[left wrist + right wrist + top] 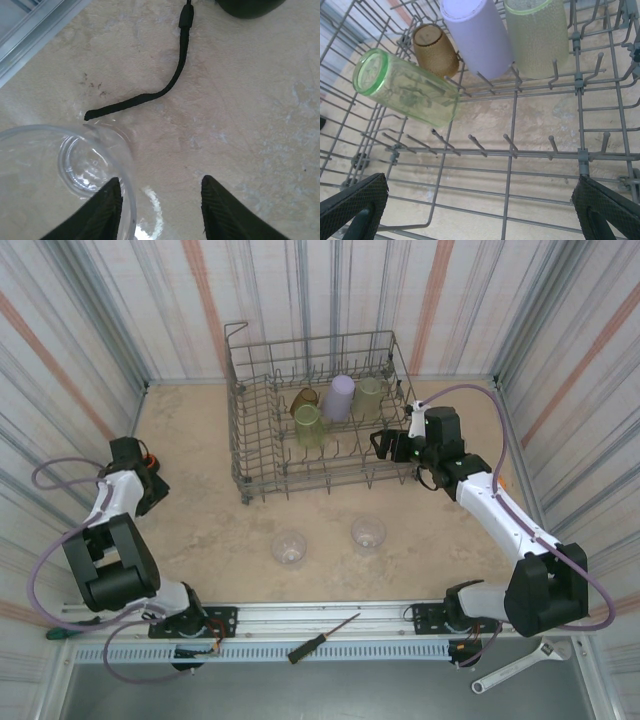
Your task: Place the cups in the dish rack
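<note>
- Item: left gripper (160,180). Jaws part-way apart, clamped on nothing. One finger sits at the rim of a clear cup (60,165) and the other stands off over bare table (240,100).
- Hedge: that finger seems to be inside the cup wall, though through clear plastic it may only lie in front of it.
- Item: right gripper (480,210). Jaws spread wide and empty, hovering over the near rows of the dish rack (580,150).
- Loaded: green cup (405,87) lying on its side across the tines; amber cup (435,50), lilac cup (477,35) and yellow-green cup (537,35) propped behind it.
- Outstanding: two clear cups (289,546) upright on the table in front of the rack, well apart from either gripper.
- Risk: a pinch on a single thin wall may tip or squirt the clear cup sideways if the jaws meet it off-centre.
- Risk: black strap (170,85) lies just beside that cup, and a dragged cup could snag it.
- Risk: the sideways green cup could roll if the right gripper bumps the tines.
</note>
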{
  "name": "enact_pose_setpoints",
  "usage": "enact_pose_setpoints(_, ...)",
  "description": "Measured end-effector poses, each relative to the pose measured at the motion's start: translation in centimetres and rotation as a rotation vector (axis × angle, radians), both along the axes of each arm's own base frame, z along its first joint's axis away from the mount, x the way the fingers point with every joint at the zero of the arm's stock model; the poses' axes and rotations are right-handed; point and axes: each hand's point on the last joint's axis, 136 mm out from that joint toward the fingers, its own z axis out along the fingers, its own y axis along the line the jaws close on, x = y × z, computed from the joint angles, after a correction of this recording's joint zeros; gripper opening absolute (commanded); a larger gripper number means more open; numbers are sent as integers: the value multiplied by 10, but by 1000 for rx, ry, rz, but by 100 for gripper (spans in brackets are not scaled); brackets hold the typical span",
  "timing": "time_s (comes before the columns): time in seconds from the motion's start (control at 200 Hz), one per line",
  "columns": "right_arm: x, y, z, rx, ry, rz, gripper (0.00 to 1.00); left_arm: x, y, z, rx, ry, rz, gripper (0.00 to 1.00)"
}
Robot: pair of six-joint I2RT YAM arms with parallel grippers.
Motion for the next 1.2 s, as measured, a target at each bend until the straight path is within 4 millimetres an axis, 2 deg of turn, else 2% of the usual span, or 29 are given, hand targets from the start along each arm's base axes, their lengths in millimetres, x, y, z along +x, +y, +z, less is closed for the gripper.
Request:
enact_pose_setpoints(0.155, 0, -1, 0, 0, 0, -4, 99, -1, 0, -9, -8, 27, 2, 0)
enact_pose_setpoints(0.551, -1, -3, 3, 2, -5, -6, 99, -2, 5, -4, 18, 29, 12, 0)
enact_pose_setpoints(0.771, -6, 0, 7, 15, 10, 14, 99, -3, -3, 15, -5, -33, 6, 0)
enact_pose_setpoints(0.922, -7, 5, 22, 41, 9, 33, 99, 0, -13, 29, -44, -98, -5, 0)
enact_pose_setpoints(1.197, -13, 12, 29, 99, 38, 47, 99, -3, -26, 27, -111, -98, -25, 0)
